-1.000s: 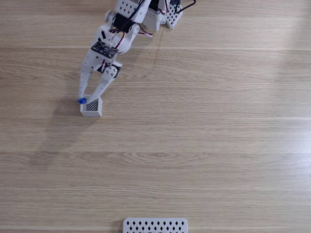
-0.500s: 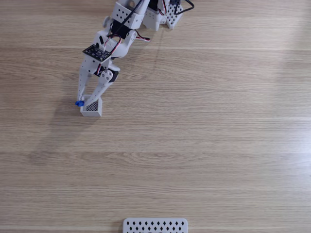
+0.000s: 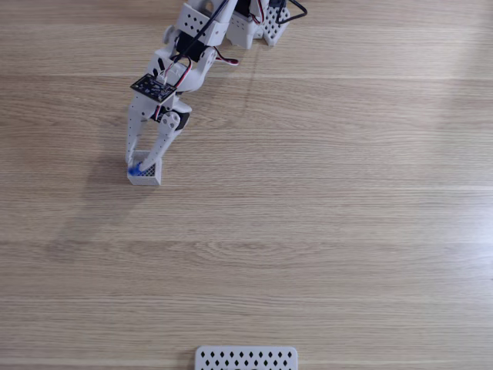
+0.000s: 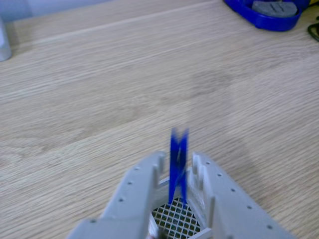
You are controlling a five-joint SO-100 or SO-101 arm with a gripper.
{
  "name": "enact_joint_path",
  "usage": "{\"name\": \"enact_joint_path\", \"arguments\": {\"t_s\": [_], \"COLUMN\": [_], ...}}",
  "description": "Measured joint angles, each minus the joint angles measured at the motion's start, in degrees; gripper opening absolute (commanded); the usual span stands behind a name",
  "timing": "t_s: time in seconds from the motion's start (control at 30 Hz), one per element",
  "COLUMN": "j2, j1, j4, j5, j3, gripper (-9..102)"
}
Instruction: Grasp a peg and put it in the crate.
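– Gripper [image 4: 180, 174] first: what has it got?

– Its two white fingers are opening around the peg [image 4: 178, 162], letting it go. In the other view the blue bar stands upright between them, its top end blurred, its lower end just above the mesh.

– And the crate?

– Directly beneath. In the fixed view the gripper [image 3: 139, 166] is over the crate [image 3: 145, 177], with the blue of the peg [image 3: 135, 169] showing at the crate's left edge. The other view shows the crate's [image 4: 175, 221] dark mesh bottom between the fingers; I see nothing lying on the part that shows.

– How would the peg handle?

– Light, stiff and thin, probably smooth plastic, so it could twist in a pinch. A hold near its middle looks steadiest.

– Anything else on the desk [image 3: 323, 216]?

– A white perforated plate [image 3: 246, 358] at the bottom edge, well apart.
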Motion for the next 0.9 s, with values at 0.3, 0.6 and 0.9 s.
{"name": "enact_joint_path", "arguments": {"t_s": [0.3, 0.6, 0.9], "j2": [0.0, 0.0, 0.0], "j1": [0.0, 0.0, 0.0], "j4": [0.7, 0.7, 0.7], "j5": [0.0, 0.0, 0.0], "j3": [0.0, 0.0, 0.0], "gripper": [11, 0, -1]}}
